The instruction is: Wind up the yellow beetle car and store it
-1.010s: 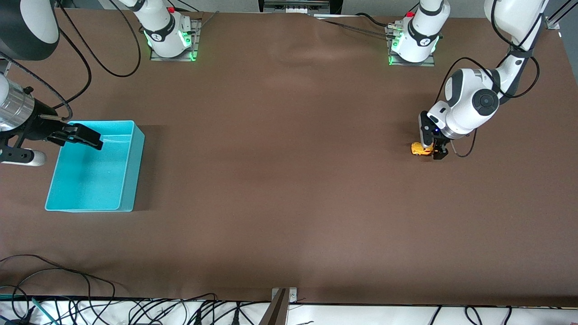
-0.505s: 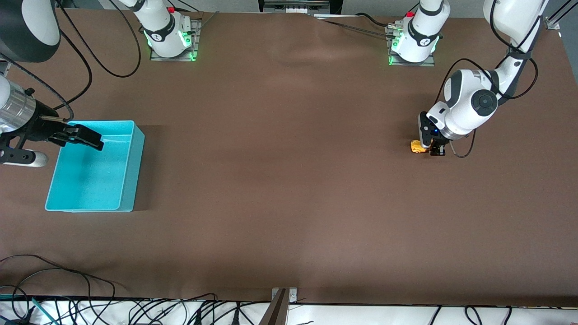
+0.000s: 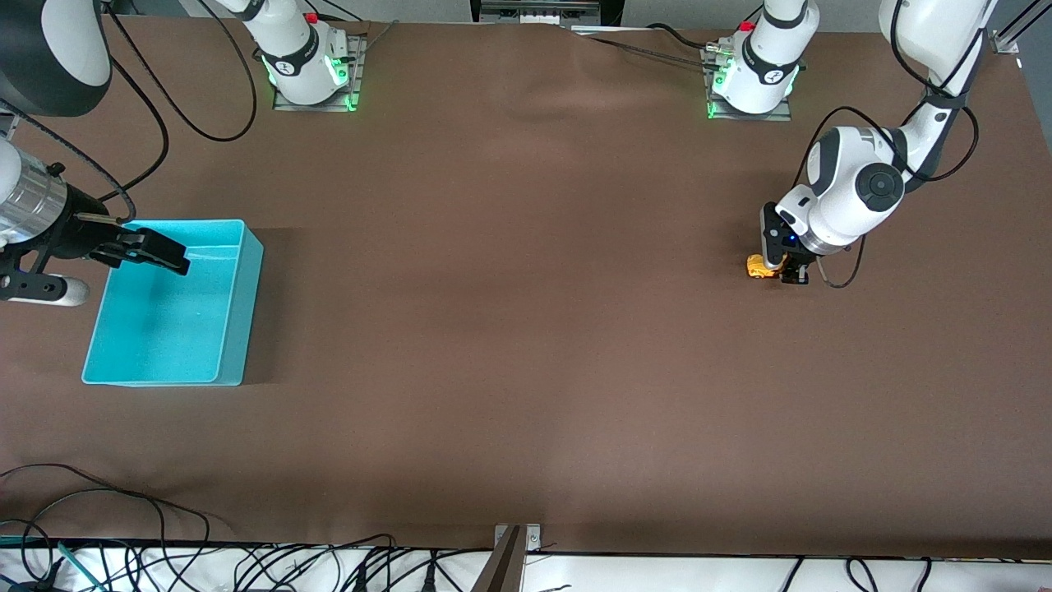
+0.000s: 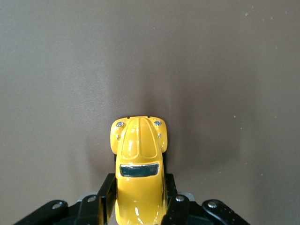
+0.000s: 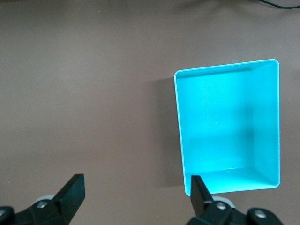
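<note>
The yellow beetle car [image 3: 757, 267] stands on the brown table near the left arm's end. My left gripper [image 3: 783, 270] is down at the table and shut on its rear half. In the left wrist view the car [image 4: 139, 150] sits between the two black fingers [image 4: 106, 191], its nose pointing away from the gripper [image 4: 139, 190]. The turquoise bin [image 3: 249, 306] lies at the right arm's end and is empty. My right gripper [image 3: 156, 251] hangs open and empty above the bin's rim. In the right wrist view that gripper [image 5: 136, 188] is mostly over bare table beside the bin [image 5: 180, 131].
Both arm bases [image 3: 308, 74] stand along the table's edge farthest from the front camera. Loose cables [image 3: 123, 510] lie along the nearest edge. A wide stretch of brown tabletop [image 3: 509, 288] separates the car from the bin.
My left gripper has closed on the car where it stands. The right gripper has barely moved.
</note>
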Robot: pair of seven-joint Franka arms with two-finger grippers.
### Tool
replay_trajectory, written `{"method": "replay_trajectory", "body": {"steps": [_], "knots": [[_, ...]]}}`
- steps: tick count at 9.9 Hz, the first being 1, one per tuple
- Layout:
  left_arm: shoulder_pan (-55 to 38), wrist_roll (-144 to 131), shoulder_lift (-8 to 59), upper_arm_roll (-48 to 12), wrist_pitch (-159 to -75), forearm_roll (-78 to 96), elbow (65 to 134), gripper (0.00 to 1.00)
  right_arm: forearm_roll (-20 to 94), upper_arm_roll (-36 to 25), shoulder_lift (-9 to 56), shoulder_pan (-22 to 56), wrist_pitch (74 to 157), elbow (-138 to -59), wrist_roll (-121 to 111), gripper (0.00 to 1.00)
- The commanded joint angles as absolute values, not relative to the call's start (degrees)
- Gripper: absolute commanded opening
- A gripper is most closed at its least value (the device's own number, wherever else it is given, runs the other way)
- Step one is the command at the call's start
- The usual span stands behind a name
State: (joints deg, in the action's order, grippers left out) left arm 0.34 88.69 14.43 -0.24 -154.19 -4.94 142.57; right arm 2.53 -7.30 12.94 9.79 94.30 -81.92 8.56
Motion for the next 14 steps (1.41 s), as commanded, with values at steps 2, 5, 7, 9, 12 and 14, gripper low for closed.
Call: {"method": "replay_trajectory", "body": {"steps": [2,5,7,9,12,14], "knots": [[0.26,90.97,15.11,-0.09,-154.42,-6.25,142.21,0.0,2.29,-7.21,12.39,9.49,94.39,-82.35,7.91,1.0],[0.97,90.88,16.78,0.52,-154.6,-5.98,142.03,0.0,2.29,-7.21,12.39,9.58,94.48,-82.35,8.09,1.0],[1.66,91.14,18.45,3.33,-154.6,-6.15,140.98,0.0,2.29,-7.21,12.39,9.58,94.57,-82.27,8.09,1.0],[3.5,93.24,19.33,3.51,-154.6,-6.06,140.8,0.0,2.29,-7.21,12.39,9.58,94.57,-82.35,7.91,1.0],[4.13,99.65,20.91,7.99,-154.6,-5.98,138.97,0.0,2.29,-7.21,12.39,9.58,94.66,-82.27,8.0,1.0],[6.41,102.13,21.88,9.4,-154.6,-5.98,137.64,0.0,2.29,-7.21,12.48,9.58,94.75,-82.27,8.0,1.0]]}}
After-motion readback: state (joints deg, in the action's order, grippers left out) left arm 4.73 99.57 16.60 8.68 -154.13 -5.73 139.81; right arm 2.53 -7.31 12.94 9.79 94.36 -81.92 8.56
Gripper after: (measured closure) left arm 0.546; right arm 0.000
